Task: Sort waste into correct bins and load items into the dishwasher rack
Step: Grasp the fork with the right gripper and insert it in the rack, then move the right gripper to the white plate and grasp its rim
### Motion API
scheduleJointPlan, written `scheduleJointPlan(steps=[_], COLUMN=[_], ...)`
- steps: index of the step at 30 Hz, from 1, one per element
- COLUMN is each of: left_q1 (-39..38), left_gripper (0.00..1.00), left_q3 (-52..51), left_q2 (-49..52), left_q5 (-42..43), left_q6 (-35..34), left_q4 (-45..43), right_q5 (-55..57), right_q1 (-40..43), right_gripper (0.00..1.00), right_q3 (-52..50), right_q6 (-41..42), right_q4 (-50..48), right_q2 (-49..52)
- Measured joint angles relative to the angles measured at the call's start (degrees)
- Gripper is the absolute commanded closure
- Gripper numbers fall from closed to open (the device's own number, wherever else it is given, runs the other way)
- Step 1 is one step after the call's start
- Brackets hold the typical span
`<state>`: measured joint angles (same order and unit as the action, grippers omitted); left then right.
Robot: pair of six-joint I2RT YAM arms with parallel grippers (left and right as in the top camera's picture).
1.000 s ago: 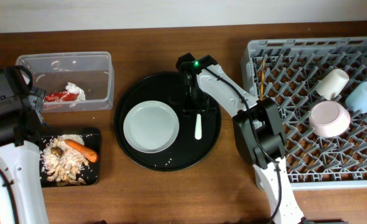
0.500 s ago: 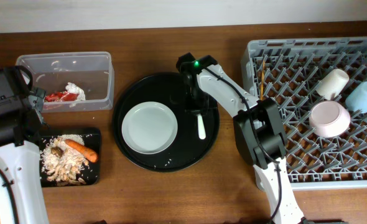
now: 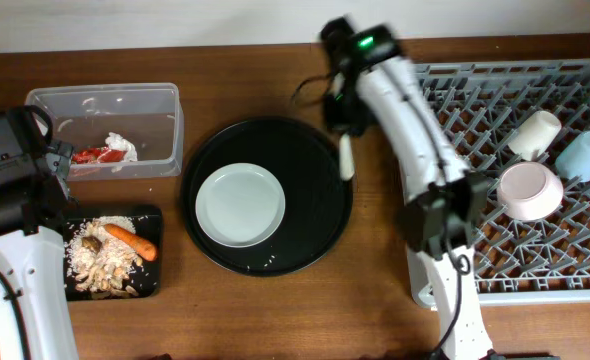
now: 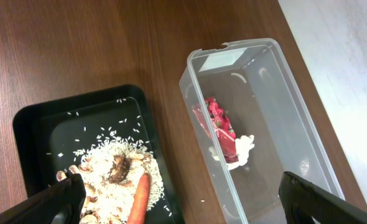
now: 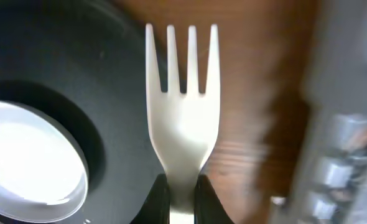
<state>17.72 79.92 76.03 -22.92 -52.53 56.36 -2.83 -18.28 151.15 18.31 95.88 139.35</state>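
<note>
White plastic fork (image 5: pixel 182 112) pinched by its handle in the right jaws, tines outward, over the edge of the round black tray (image 3: pixel 315 230), near the rack (image 3: pixel 535 260). Grey plate (image 3: pixel 240 205) on tray. Left jaws wide, empty, above black bin (image 4: pixel 46 130) holding rice (image 4: pixel 102 162) and carrot (image 4: pixel 140 199).

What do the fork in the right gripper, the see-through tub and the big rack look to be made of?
The fork looks like white plastic: smooth, slightly glossy, evenly coloured tines. The tub seems clear plastic: transparent walls, moulded rim, wood showing through. The rack is probably grey moulded plastic, matte, with a grid of upright pegs.
</note>
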Motion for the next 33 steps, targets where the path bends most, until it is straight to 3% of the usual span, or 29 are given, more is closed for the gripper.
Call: scheduleJointPlan(steps=[3,7,10,13,17,18,28,29,31,33], left_q1=[0.0,0.0,0.0,0.0,0.0,0.0,0.0,0.0,0.0,0.0], left_gripper=[0.01,0.01,0.01,0.01,0.01,0.01,0.01,0.01,0.01,0.01], left_q3=[0.0,0.0,0.0,0.0,0.0,0.0,0.0,0.0,0.0,0.0], left_q2=[0.0,0.0,0.0,0.0,0.0,0.0,0.0,0.0,0.0,0.0], left_q5=[0.0,0.0,0.0,0.0,0.0,0.0,0.0,0.0,0.0,0.0], left_q6=[0.0,0.0,0.0,0.0,0.0,0.0,0.0,0.0,0.0,0.0], left_q4=[0.0,0.0,0.0,0.0,0.0,0.0,0.0,0.0,0.0,0.0], right_q5=[-0.2,-0.1,0.0,0.0,0.0,0.0,-2.6,-3.4,-5.4,-6.5], right_q1=[7.9,16.9,19.3,19.0,18.6,18.6,14.8,13.2,8.5,3.4], right_gripper=[0.94,0.89,0.84,0.79,0.5,0.47,0.44,0.41,0.18,0.13], right_q3=[6.6,6.7,5.3,3.7,0.8,0.3,-1.6,-1.6,-1.6,-1.7], right_q6=[-5.7,-11.5,-14.5,-16.4,-17.6,-17.7,-16.7,-16.7,-15.5,-13.9], right_q4=[1.1,1.1,1.1,1.0,0.0,-0.1,1.1,1.1,1.1,1.1], right_q2=[-0.2,-0.3,-0.3,-0.3,-0.3,-0.3,-0.5,-0.7,-1.2,-1.5])
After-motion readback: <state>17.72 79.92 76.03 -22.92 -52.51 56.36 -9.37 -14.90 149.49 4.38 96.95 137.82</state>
